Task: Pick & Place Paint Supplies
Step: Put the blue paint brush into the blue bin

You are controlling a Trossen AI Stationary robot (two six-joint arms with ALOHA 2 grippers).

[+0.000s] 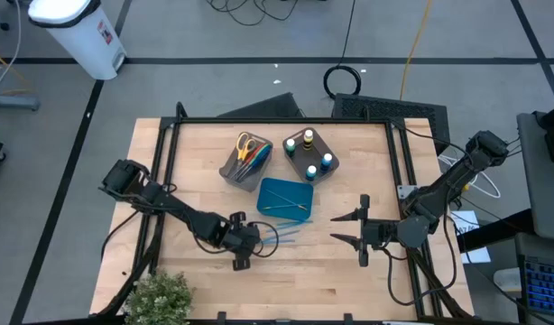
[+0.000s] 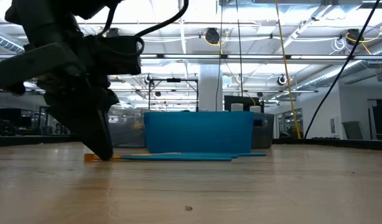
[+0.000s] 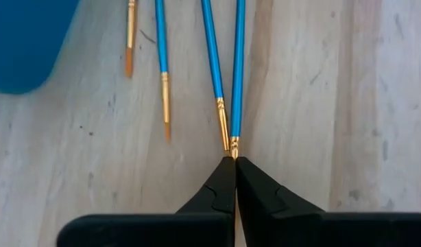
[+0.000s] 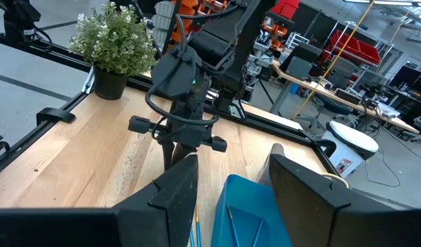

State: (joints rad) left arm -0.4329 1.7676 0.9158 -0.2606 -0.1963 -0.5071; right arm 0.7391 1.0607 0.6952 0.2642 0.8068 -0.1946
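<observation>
Brushes (image 3: 234,75), thin and blue, lie loose on the desk (image 1: 349,271) just in front of the teal tray (image 1: 286,199), so I have the left gripper (image 1: 244,236) down at their tips. Its jaws look pinched narrow on the ferrule end of one brush, tips against the wood, probably to nip it up by that end. Behind the tray, the scissors (image 1: 247,146) stand in one bin (image 1: 244,162) and the paint bottles (image 1: 309,155) in the other. To the tray's right, the right gripper (image 1: 364,231) waits, jaws part open. I can read no label or writing.
</observation>
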